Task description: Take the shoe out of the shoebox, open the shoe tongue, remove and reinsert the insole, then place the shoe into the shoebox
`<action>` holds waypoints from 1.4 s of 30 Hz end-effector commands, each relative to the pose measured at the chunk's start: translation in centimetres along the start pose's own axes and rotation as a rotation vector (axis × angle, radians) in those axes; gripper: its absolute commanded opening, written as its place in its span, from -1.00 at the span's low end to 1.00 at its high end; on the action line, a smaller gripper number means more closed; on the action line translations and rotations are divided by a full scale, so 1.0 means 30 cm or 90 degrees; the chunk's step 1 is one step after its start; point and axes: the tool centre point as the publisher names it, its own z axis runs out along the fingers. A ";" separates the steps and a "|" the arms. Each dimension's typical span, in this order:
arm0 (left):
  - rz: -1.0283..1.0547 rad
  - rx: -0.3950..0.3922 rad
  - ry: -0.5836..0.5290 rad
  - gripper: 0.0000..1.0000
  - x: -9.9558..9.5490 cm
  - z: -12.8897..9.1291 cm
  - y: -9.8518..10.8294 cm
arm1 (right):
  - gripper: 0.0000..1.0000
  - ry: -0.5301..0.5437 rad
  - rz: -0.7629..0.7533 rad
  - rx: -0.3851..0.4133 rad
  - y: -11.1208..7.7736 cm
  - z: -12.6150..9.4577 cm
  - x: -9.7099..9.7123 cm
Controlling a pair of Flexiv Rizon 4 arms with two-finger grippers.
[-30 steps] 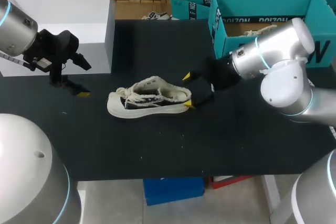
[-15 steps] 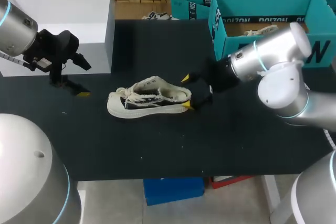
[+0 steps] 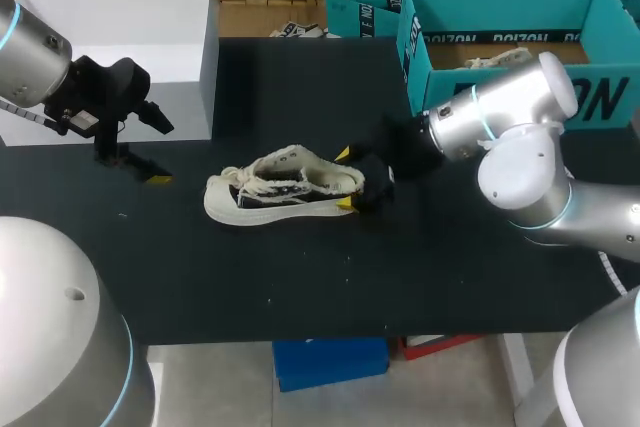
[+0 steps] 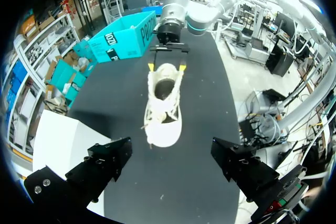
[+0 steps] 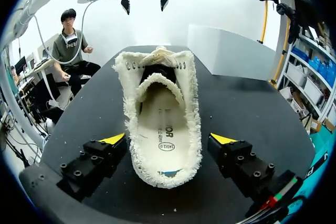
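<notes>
Head view: you've got the shoe [image 3: 285,187] on its sole mid-table [image 3: 300,277], toe twd the L arm, heel twd the R. R gripper [image 3: 344,179] sits at the heel, spread wide, one yellow tip each side; right wrist view shows neither tip touching. Insole [image 5: 160,135] lies inside. L gripper [image 3: 135,165] hangs by the white box [image 3: 110,17], well apart from the shoe, wide, holding nothing. Teal shoebox [image 3: 600,102] stands far right.

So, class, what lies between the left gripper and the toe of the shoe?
Only bare black table lies between the left gripper and the toe of the shoe, as the head view shows.
</notes>
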 end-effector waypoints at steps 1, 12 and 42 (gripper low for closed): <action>0.002 0.001 -0.003 1.00 0.003 0.004 0.003 | 1.00 0.000 0.002 -0.003 -0.004 0.027 -0.002; 0.002 0.001 -0.003 1.00 0.003 0.004 0.003 | 1.00 0.008 0.012 -0.011 -0.015 0.061 0.009; -0.045 -0.064 0.002 1.00 0.051 0.028 -0.072 | -1.00 0.021 0.016 -0.007 -0.024 0.111 -0.003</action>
